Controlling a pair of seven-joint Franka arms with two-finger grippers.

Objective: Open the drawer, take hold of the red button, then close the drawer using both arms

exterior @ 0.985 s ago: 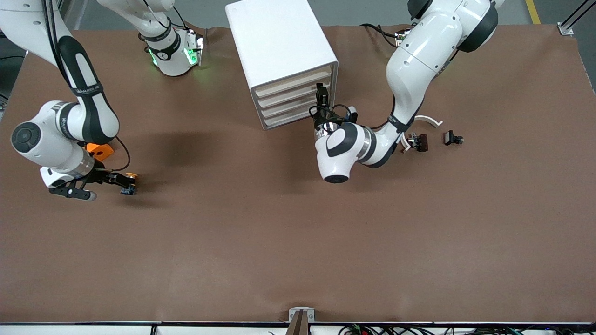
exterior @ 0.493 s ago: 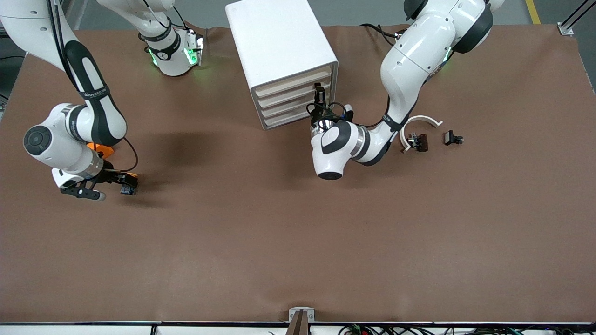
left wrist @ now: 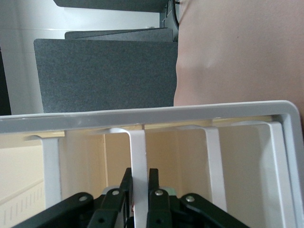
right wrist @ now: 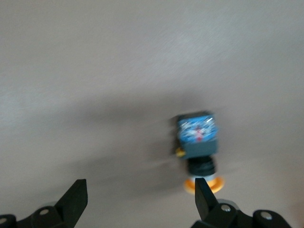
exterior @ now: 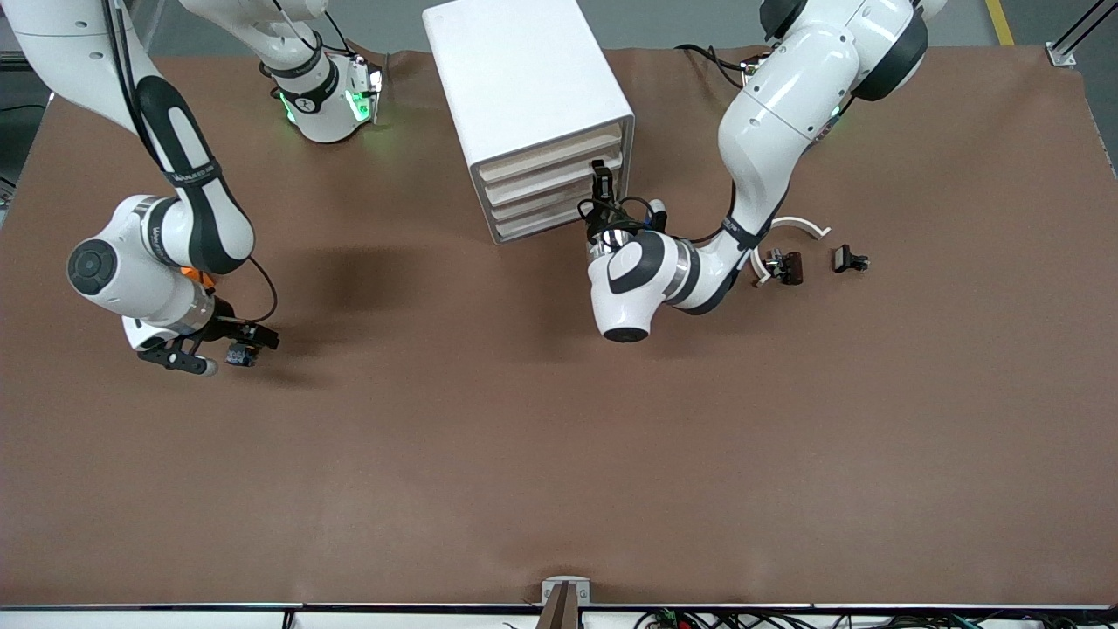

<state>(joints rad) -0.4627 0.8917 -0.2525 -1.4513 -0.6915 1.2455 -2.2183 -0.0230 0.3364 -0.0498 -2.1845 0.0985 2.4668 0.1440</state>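
Currently the red-capped button is out of sight inside the closed drawer. It is close to the left gripper [exterior: 601, 179] and well apart from the right gripper [exterior: 231, 349]. Neither tool touches it.

The left gripper is at the front of the cabinet [exterior: 524, 79], on what looks like the second drawer [exterior: 550, 176] from the top. In its wrist view the left gripper [left wrist: 138, 178] has its fingers pressed onto a thin white upright handle strip [left wrist: 138, 156]. All four beige fronts look flush, so I judge the drawer gripped but not yet pulled. Over the last second the left wrist nudged toward the cabinet and eased back slightly, and the drawer did not visibly move.

The right arm has changed more: its wrist has swung toward the cabinet's end and now hangs low over the yellow-capped button [exterior: 238, 355]. Its wrist view shows the right gripper [right wrist: 138, 194] spread wide, with that yellow-capped button [right wrist: 198, 142] lying just ahead of one finger, not pinched. A sliver of the orange block [exterior: 203, 278] peeks out under the right forearm.

Judgement: the right arm is only passing over the yellow-capped button, since the red one is in the drawer. A white curved piece [exterior: 799, 225] and a small black part [exterior: 849, 259] lie close to the left arm.
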